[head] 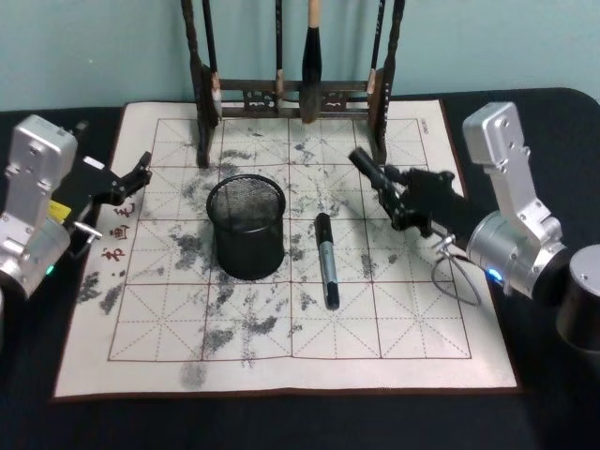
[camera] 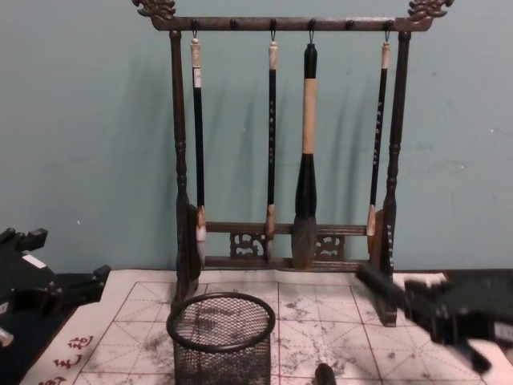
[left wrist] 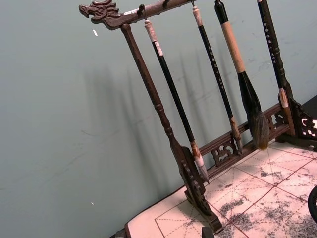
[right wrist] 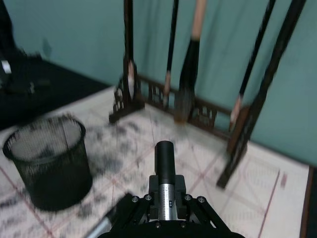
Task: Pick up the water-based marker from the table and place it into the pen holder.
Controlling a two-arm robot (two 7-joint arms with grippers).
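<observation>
Inspecting right gripper point(head: 364, 161): found raised over the far right part of the mat, fingers closed on a black-capped marker, aimed toward the brush rack. Found another water-based marker point(head: 325, 261) lying flat on the mat, apart from that gripper, on the robot's side of the fingertips and slightly to their left. Found pen holder point(head: 246, 227) standing upright further left of the gripper, just beside the marker on the side away from the gripper, not touching it. Noted left gripper point(head: 137, 176) parked over the left edge of the mat, fingers spread, well apart from marker and holder.

Recorded table point(head: 281, 427): flat black top, covered in the middle by a white mat point(head: 394, 319) printed with red grid lines and heavily blotched with grey ink. Noted red characters printed on the mat close under the left gripper. Recorded brush rack point(head: 201, 103) of dark carved wood just beyond the right gripper's fingertips, at the mat's far edge, with four brushes point(head: 311, 66) hanging from the top bar. Recorded plain teal wall point(head: 469, 37) behind the rack.
</observation>
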